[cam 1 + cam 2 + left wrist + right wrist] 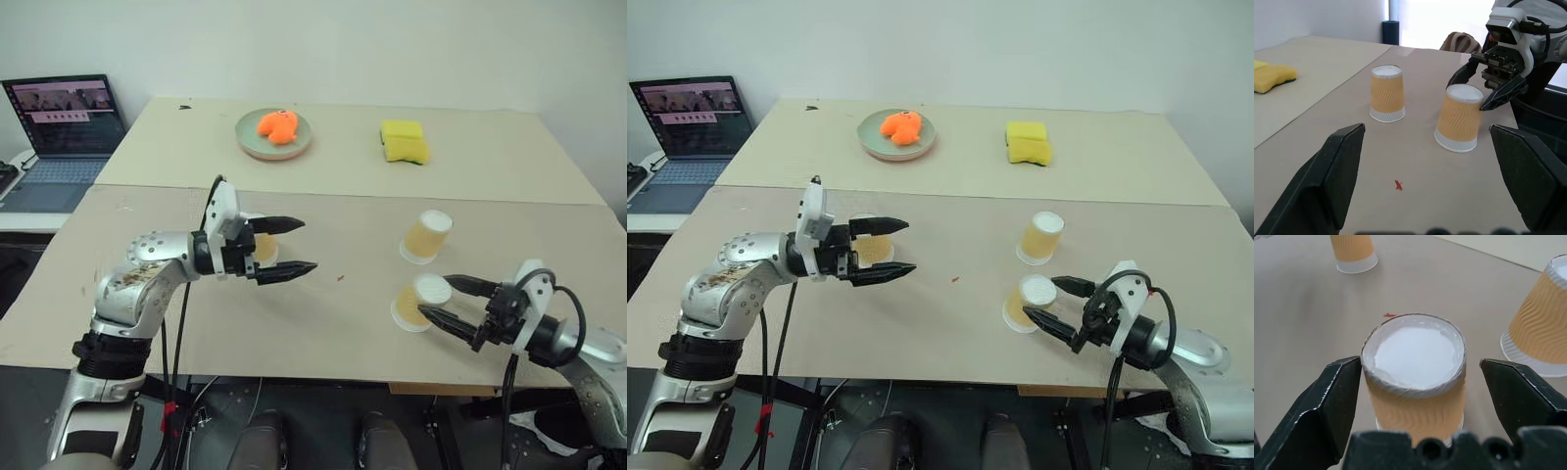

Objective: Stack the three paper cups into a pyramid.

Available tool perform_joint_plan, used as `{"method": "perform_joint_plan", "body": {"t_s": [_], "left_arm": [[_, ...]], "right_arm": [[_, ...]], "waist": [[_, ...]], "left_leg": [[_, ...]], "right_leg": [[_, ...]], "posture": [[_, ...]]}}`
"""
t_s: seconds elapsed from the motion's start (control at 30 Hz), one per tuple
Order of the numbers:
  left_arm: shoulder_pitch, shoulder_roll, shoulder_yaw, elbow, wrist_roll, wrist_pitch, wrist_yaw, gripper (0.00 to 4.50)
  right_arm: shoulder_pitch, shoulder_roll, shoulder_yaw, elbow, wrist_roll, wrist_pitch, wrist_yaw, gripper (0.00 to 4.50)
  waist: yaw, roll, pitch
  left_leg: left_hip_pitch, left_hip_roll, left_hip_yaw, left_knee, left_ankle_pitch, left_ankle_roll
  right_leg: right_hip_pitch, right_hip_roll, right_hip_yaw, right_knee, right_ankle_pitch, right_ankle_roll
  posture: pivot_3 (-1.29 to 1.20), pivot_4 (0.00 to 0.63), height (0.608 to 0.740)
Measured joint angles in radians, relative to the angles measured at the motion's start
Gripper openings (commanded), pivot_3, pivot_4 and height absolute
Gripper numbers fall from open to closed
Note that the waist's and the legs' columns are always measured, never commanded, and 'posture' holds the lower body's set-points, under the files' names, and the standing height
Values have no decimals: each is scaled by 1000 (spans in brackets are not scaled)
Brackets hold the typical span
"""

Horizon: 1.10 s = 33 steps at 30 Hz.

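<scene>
Basically zero stacking so far. Three paper cups (418,302) upside down, apart on the table (343,323), no pyramid. Right end effector (446,302) straddling the 5 o'clock cup, not clamped; left end effector (294,245) wide, empty, around 9 o'clock.

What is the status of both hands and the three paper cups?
Left hand open, empty. Right hand open around nearest upside-down yellow-orange paper cup. Other two cups stand apart, unstacked. Nothing in the way.

Head stereo pair high over the table (323,323), wrist cameras low and close, all sharing the nearest cup (1415,377).
</scene>
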<state>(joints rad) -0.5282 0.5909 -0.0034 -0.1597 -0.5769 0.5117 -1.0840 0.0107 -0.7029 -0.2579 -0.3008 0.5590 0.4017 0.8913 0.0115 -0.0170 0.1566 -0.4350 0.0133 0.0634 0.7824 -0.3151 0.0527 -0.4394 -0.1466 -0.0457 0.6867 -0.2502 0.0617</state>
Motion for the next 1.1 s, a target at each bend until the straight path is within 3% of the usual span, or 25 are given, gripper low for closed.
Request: {"method": "perform_joint_plan", "body": {"t_s": [0.07, 0.1, 0.33, 0.53, 0.77, 1.07, 1.1], "left_arm": [[6, 0, 15, -15, -10, 13, 17, 4500], [10, 0, 22, -22, -14, 18, 26, 4500], [79, 25, 102, -74, -63, 68, 82, 4500], [141, 69, 172, -91, -85, 80, 113, 4500], [221, 76, 211, -167, -101, 89, 175, 4500], [289, 76, 246, -257, -139, 105, 250, 4500], [292, 76, 246, -260, -142, 105, 254, 4500]], "right_arm": [[-25, 10, 15, 10, -4, -9, 1, 2791], [-32, 11, 18, 17, -6, -13, 1, 2775], [-125, 25, 62, 65, -8, -17, 1, 2774], [-372, 78, 187, 162, -29, -18, 41, 2774], [-673, 219, 365, 501, -158, -117, 157, 2774], [-820, 320, 386, 815, -248, -268, 221, 2774], [-830, 327, 386, 836, -256, -277, 227, 3265]], "waist": [[0, 0, 0], [0, 0, 0], [-5, 1, 1], [-21, 1, 2], [-20, 0, 3], [-26, 0, 4], [-27, 0, 4]], "left_leg": [[0, 0, 0, 0, 0, 0], [0, 0, 0, 0, 0, 0], [0, 0, 0, 0, 0, -1], [1, 1, 0, -1, 1, -2], [-1, 0, 0, -1, 4, -7], [-2, 0, 0, -1, 5, -10], [-2, 0, 0, -1, 5, -10]], "right_leg": [[0, 0, 0, 0, 0, 0], [0, 0, 0, 0, 0, 0], [-1, 0, 0, 1, 0, 0], [-1, 0, 0, 1, 0, 0], [-2, 0, -1, 0, 0, -1], [-5, 0, -1, 3, 0, -1], [-5, -1, -1, 3, 0, -1]], "posture": [[0, 150, 673], [0, 150, 673], [0, 150, 673], [0, 150, 673], [0, 150, 673], [0, 150, 673], [0, 150, 673]]}}
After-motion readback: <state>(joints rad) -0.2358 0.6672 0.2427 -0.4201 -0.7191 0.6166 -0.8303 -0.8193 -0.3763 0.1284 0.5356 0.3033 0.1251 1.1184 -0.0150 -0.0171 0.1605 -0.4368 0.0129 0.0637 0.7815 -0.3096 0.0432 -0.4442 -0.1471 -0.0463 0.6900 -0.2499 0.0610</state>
